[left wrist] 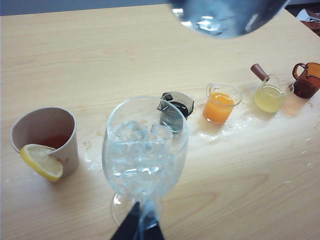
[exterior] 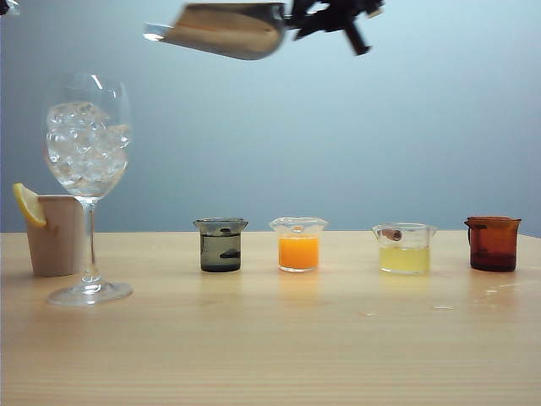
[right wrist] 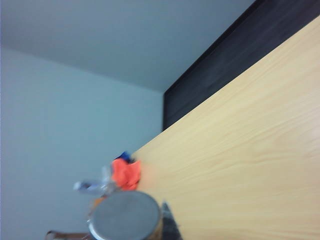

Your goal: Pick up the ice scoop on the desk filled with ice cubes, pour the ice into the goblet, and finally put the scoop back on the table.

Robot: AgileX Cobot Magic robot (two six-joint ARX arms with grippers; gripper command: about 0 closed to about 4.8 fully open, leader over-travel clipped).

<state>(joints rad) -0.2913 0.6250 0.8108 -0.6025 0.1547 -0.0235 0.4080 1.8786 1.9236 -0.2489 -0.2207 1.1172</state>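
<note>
The goblet (exterior: 88, 152) stands on the table (exterior: 270, 355) at the far left, its bowl heaped with ice cubes (exterior: 84, 144). High above the table, right of the goblet, hangs the shiny ice scoop (exterior: 228, 30), its mouth tipped slightly down to the left, with no ice showing in it. My right gripper (exterior: 334, 17) is shut on its handle end. The right wrist view shows the scoop's round end (right wrist: 125, 216) against a dark finger (right wrist: 170, 226). In the left wrist view my left gripper (left wrist: 142, 227) hovers over the goblet (left wrist: 145, 150), fingers close together, holding nothing, with the scoop (left wrist: 227, 17) overhead.
A beige cup with a lemon slice (exterior: 52, 233) stands just behind the goblet. A row of small beakers runs to the right: dark (exterior: 221, 245), orange (exterior: 298, 245), pale yellow (exterior: 404, 249) and brown (exterior: 493, 244). Water drops (left wrist: 240, 125) wet the wood near them.
</note>
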